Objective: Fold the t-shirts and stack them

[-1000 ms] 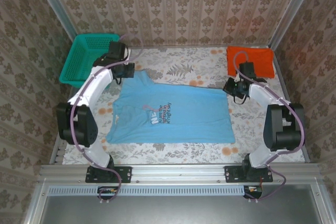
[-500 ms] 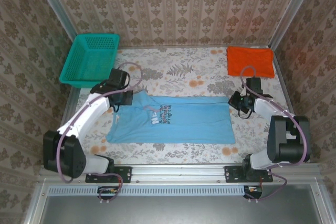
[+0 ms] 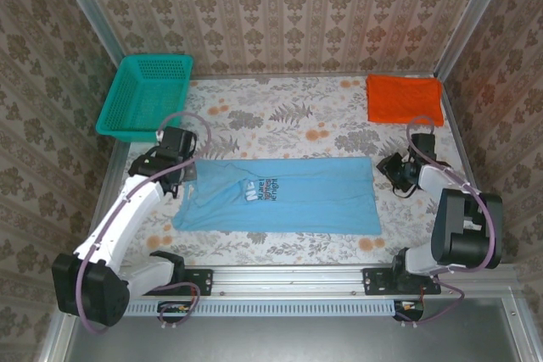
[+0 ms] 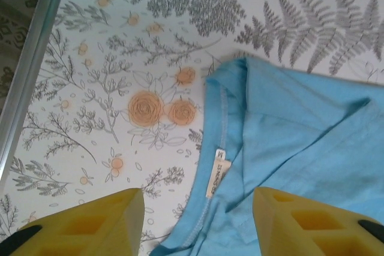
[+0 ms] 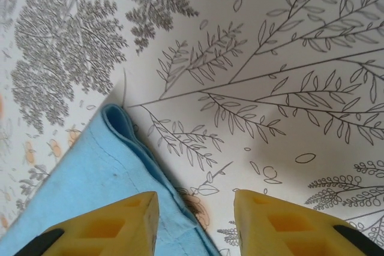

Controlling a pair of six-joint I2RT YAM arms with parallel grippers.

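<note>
— What's different from a second ago?
— The blue shirt [image 3: 280, 195] is folded lengthwise now, a narrower strip across the middle of the table [image 3: 280, 116], and both arms have pulled back to its ends. I'd say one fold is done. The orange shirt [image 3: 405, 99] lies at the far right corner.
— And the jaws?
— The left gripper [image 4: 198, 232] stands partly open over the collar and the right gripper [image 5: 195, 226] partly open over the folded corner; neither holds anything

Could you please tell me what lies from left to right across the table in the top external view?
teal basket → light blue t-shirt → orange t-shirt
</note>
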